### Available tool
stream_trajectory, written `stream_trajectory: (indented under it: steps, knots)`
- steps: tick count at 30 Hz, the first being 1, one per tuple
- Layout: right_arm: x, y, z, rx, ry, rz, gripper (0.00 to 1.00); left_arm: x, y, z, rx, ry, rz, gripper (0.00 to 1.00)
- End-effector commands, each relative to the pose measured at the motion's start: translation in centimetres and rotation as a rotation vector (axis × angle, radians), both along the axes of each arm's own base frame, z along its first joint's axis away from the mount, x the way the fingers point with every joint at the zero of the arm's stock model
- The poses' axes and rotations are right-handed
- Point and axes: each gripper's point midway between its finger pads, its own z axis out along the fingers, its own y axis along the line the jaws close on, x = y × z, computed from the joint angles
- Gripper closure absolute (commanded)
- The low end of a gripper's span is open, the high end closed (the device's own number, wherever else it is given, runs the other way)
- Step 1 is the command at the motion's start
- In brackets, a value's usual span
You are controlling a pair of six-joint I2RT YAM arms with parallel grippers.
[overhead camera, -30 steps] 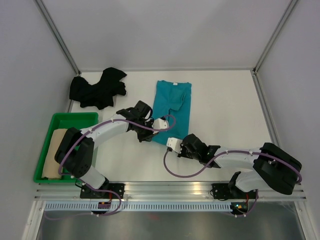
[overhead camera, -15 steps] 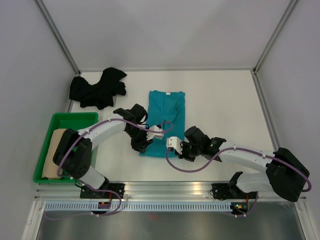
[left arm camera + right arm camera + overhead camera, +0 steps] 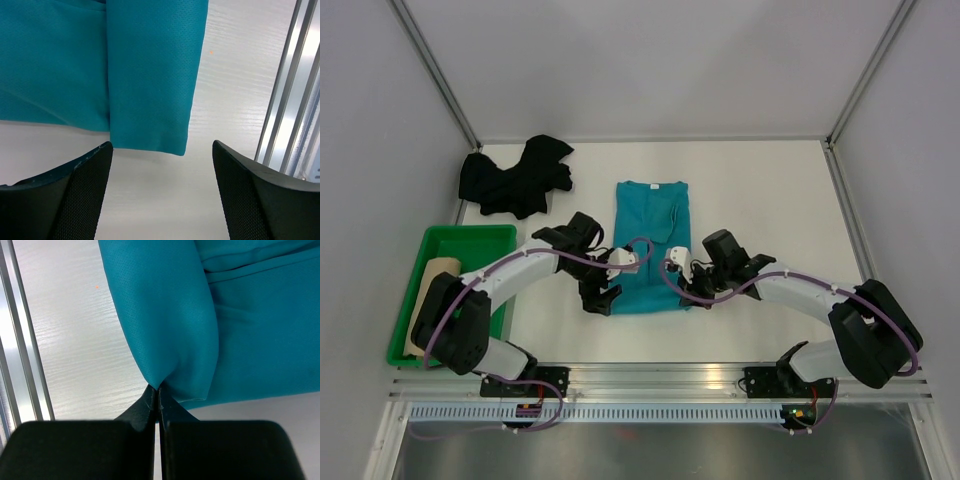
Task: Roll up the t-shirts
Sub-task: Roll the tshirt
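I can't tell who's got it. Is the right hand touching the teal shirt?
Touching. The right wrist view shows the right hand pinched shut on the edge of the teal shirt.

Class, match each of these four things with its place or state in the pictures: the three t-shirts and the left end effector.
Column one:
1. teal t-shirt
2. black t-shirt
3. beige t-shirt
4. left end effector

Column two:
A. lying in the green tray
B. open
C. crumpled at the far left of the table
D. flat mid-table, pinched by the right end effector

Pairs: 1-D, 2-C, 3-A, 4-B
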Motion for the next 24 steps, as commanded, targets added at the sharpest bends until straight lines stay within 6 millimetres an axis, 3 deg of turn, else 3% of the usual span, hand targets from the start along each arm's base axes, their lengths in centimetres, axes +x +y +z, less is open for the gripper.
stream_trajectory:
  steps: [1,7,9,10,11,14,17,20,24]
  knots:
    - [0.5,1.4,1.9,0.088,-0.003,0.033,1.0,1.1,-1.2,-0.3,-0.026,-0.078,0.037,0.16]
    - [0.6,1.3,1.7,0.082,0.002,0.025,1.0,1.9,-1.5,-4.0,0.079,-0.209,0.023,0.21]
    - [0.8,1.3,1.9,0.087,-0.006,0.022,1.0,2.5,-1.4,-4.2,0.094,-0.228,0.044,0.29]
    - [0.7,1.2,1.9,0.088,-0.007,0.021,1.0,2.6,-1.4,-4.2,0.099,-0.234,0.046,0.36]
    - [0.7,1.2,2.1,0.09,-0.011,0.022,1.0,2.6,-1.2,-4.3,0.107,-0.239,0.046,0.51]
    - [0.6,1.1,2.8,0.086,-0.017,0.03,1.0,1.7,-0.8,-3.5,0.102,-0.207,0.015,0.72]
    - [-0.3,1.1,3.8,0.08,0.043,0.057,1.0,-0.1,-0.4,-2.0,0.065,-0.109,-0.034,0.85]
    - [-1.9,1.1,3.8,0.07,0.166,0.062,1.0,-1.2,-0.4,-0.4,0.005,-0.037,-0.077,0.86]
    - [-3.4,2.0,3.8,0.127,0.306,0.048,1.0,-2.9,0.6,0.2,-0.005,0.033,-0.142,0.85]
